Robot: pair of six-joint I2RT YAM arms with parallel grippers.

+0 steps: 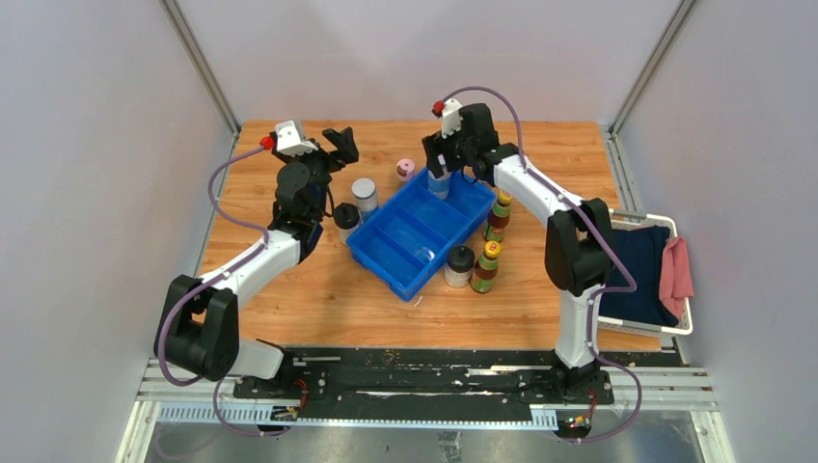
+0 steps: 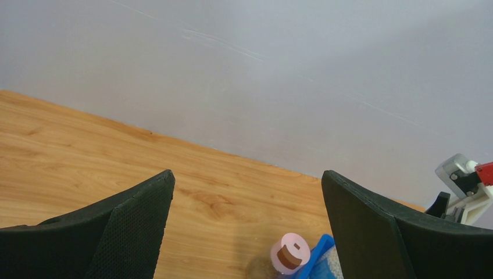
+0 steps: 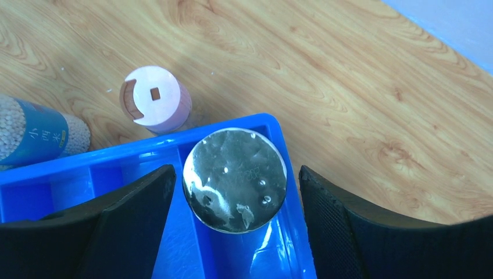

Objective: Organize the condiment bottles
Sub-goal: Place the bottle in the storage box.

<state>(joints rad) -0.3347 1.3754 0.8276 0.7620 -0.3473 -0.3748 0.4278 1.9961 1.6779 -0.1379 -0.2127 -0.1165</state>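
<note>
Only one silver-lidded jar (image 3: 235, 183) stands in the tray (image 3: 75, 160), between the wide-spread fingers of the right end effector (image 3: 235, 171), neither touching it. Left end effector (image 2: 247, 174) gapes, empty. Pink-lidded jar (image 3: 152, 99) just beyond and dark bottles (image 1: 489, 265) stand on the tabletop (image 3: 349, 70). Judged mostly undone.

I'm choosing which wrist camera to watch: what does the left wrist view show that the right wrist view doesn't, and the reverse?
Only the left wrist view: part of the other arm at the right edge, and nothing between the fingers of the open left gripper.

Only the right wrist view: a silver-lidded jar standing in the end compartment of the blue tray, between the fingers of the open right gripper, with a gap on each side.

Both: the pink-lidded jar on the wooden table. The blue sliver beside it in the left view is probably the tray.
</note>
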